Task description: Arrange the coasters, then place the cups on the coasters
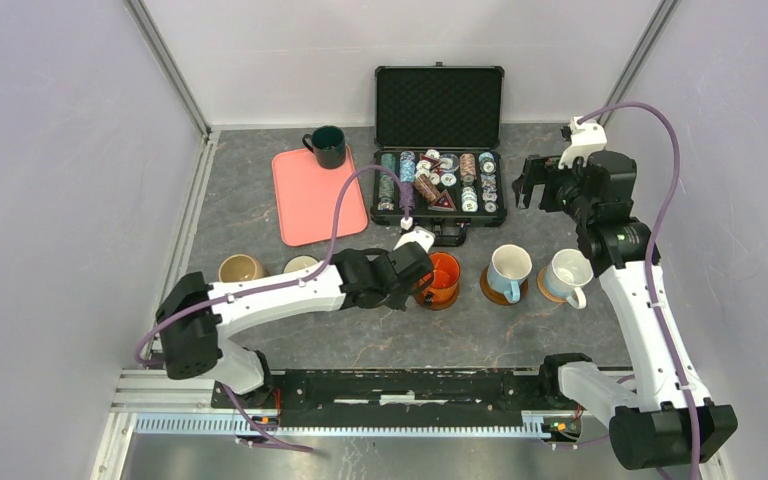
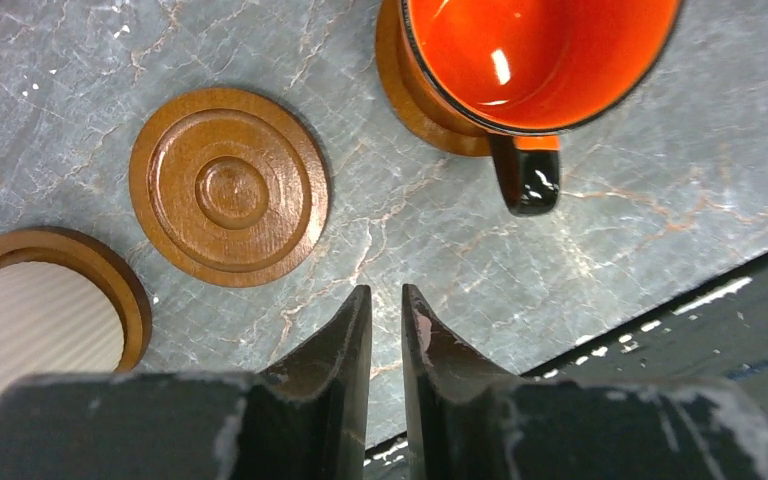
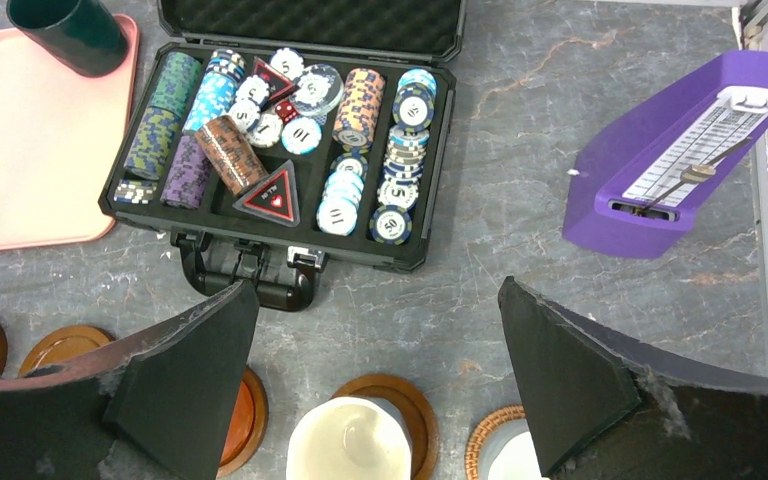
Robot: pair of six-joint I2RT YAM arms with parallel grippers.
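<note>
Left claw [image 2: 386, 296] closed, empty

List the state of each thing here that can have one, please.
Chip case: open.
Left fingers: shut, empty.
Right fingers: open, empty.
Orange mug: upright, on a coaster.
Bare coaster: no mug on it.
Green mug: upright, not on a coaster.
Blue mug: upright, on a coaster.

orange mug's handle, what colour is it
Glossy black; the handle of the orange mug shows best in the left wrist view.
</note>
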